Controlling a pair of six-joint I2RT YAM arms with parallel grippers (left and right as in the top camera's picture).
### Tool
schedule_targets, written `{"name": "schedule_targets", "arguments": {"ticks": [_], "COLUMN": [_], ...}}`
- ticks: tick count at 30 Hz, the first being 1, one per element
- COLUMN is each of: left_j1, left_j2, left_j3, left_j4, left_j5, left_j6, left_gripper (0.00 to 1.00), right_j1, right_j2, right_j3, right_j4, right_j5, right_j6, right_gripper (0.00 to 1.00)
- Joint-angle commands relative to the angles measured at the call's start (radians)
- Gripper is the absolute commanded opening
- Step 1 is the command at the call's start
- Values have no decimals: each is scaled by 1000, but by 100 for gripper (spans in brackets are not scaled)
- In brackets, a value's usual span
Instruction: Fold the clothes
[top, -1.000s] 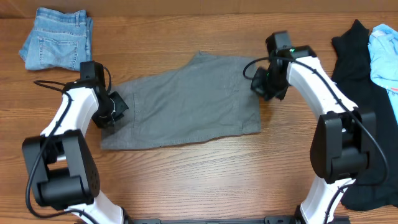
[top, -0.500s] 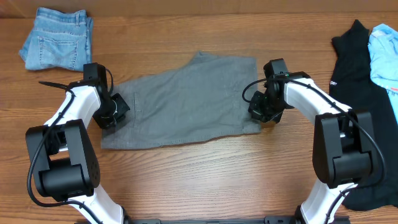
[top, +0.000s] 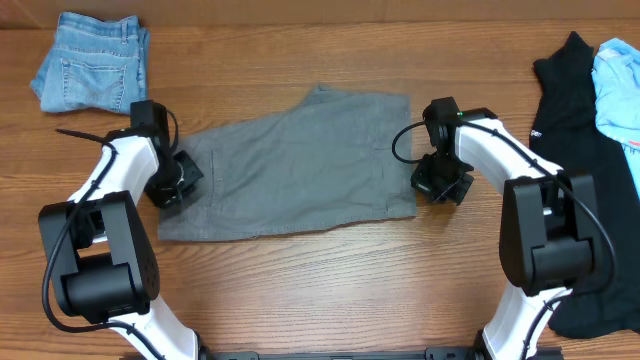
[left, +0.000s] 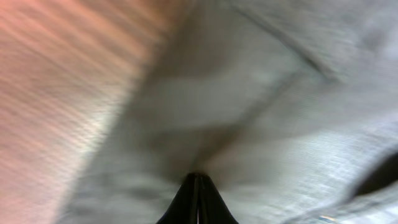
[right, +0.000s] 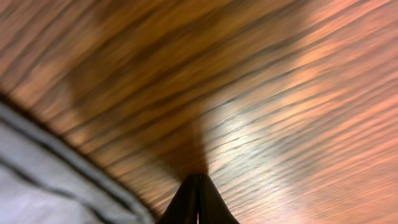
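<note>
Wooden table (top: 330, 290) with grey shorts (top: 300, 165) spread flat at its middle.
The shorts lie well apart from the folded jeans (top: 90, 60) at the far left corner. The left fingers (left: 185, 208) are pressed together over grey cloth at the shorts' left edge; the right fingers (right: 185, 208), likewise closed, sit over bare wood just beside the right edge.
</note>
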Motion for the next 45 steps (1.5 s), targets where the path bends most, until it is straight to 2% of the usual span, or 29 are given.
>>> {"name": "schedule_targets", "arguments": {"ticks": [1, 2, 3, 4, 5, 6, 7, 8, 10, 16, 25, 33, 45], "left_j1": [14, 14, 14, 14, 14, 14, 14, 15, 21, 85, 219, 229, 192], "left_j2": [-40, -62, -80, -101, -119, -136, -149, -163, -172, -159, -74, 21, 129], "left_j3": [40, 50, 57, 63, 68, 72, 74, 75, 82, 74, 71, 71, 71], "left_j4": [-23, -30, -32, -33, -34, -39, -42, -47, -71, -104, -79, -32, -37], "left_j5": [-98, -98, -97, -94, -94, -93, -94, -94, -93, -1, 308, 388, 433], "left_j6": [-30, -26, -16, 2, 16, 32, 46, 61, 64, 157, 352, 416, 434], "left_gripper": [4, 4, 13, 38, 74, 97, 100, 100, 100, 100, 100, 100, 100], "right_j1": [-5, -5, -5, -5, -5, -5, -5, -5, -6, -17, -18, -18, -18], "right_j2": [15, 12, 11, 10, 9, 8, 8, 8, 8, 8, 8, 8, 8], "right_j3": [90, 114, 131, 149, 163, 177, 185, 193, 199, 200, 200, 200, 200], "right_j4": [-33, -48, -56, -65, -68, -75, -78, -83, -81, -83, -85, -79, -61], "right_j5": [78, 77, 76, 69, 56, 44, 39, 40, 40, 39, 40, 40, 39], "right_j6": [13, 11, 7, -8, -29, -49, -57, -60, -71, -126, -150, -154, -153], "right_gripper": [4, 4, 4, 8, 14, 28, 42, 65, 100, 100, 100, 100, 100]}}
